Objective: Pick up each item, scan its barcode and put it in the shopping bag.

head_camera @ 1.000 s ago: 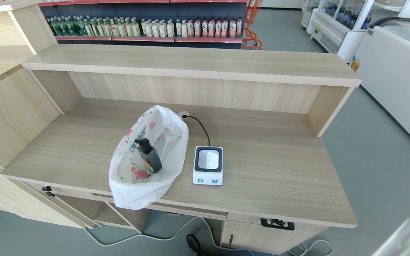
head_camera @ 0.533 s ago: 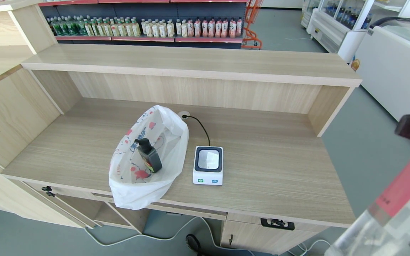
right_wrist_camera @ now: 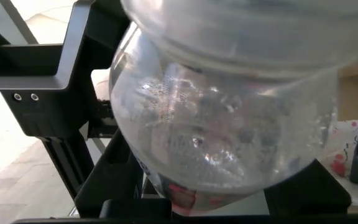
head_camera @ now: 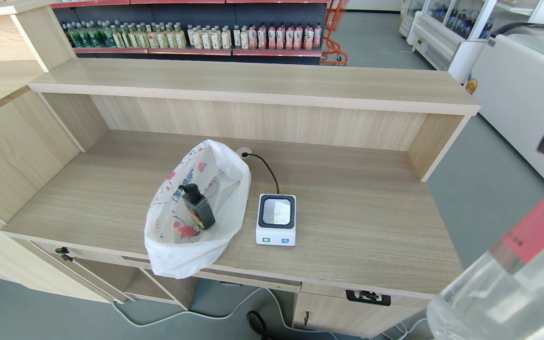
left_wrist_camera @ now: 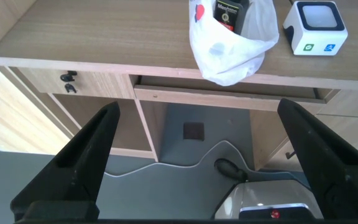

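Since a second ago the clear bottle is way further up into the lower right corner, looming big now. Meanwhile the left gripper hangs low in front of the counter, jaws wide apart, holding nothing. On the wood-grain top the crinkly white shopping bag slumps open with a dark pump bottle inside. The boxy white scanner sits just beside it, glass window up. The right gripper is clamped around the bottle, off the counter's right end. I'd bring it over the window slowly, red label turned toward the glass. Smooth round plastic like that could slip.
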`<state>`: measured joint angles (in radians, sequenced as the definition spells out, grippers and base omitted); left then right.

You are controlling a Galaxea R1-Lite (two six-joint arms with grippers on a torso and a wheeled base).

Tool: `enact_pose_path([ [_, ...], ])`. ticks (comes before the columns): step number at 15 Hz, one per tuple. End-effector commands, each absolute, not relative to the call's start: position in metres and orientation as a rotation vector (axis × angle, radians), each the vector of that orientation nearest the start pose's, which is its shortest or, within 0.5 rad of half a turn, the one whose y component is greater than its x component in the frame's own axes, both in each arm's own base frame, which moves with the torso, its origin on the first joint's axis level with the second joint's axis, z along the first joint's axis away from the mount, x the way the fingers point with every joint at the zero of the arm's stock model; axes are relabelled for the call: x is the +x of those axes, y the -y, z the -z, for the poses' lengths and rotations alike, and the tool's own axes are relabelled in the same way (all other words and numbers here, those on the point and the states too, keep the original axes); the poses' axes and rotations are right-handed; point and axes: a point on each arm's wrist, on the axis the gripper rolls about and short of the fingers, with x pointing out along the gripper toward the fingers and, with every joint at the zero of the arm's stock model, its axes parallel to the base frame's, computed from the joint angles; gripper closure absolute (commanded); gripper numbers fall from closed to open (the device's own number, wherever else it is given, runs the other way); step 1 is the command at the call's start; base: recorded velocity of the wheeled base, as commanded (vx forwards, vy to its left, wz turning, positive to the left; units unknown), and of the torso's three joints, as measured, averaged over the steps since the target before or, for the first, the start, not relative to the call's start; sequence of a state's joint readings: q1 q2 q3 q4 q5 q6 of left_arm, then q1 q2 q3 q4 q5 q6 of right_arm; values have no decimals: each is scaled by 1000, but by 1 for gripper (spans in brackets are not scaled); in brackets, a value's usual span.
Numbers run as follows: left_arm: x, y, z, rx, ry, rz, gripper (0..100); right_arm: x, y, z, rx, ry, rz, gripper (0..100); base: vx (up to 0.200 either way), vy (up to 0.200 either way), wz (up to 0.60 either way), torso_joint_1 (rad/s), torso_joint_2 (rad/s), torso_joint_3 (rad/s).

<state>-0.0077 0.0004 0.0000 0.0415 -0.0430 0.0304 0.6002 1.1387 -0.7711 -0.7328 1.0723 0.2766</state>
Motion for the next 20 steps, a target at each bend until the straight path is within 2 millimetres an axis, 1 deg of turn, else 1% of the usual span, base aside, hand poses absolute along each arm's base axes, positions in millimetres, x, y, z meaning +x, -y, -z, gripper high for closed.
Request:
enact_pose_path([
  [1,-23,1,-71,30,-41,51,0,110,-92,-309,102,173,-1657,100,0,0,0,0,0,0],
  [2,-23,1,-71,30,-41,51,0,107,-88,-308,96,179,-1642,100,0,0,0,0,0,0],
  [4,-23,1,-71,30,-41,51,0,106,-85,-307,95,177,-1638,100,0,0,0,0,0,0],
  [20,-23,1,-71,30,-41,51,0,99,-81,-307,82,199,-1636,100,0,0,0,0,0,0],
])
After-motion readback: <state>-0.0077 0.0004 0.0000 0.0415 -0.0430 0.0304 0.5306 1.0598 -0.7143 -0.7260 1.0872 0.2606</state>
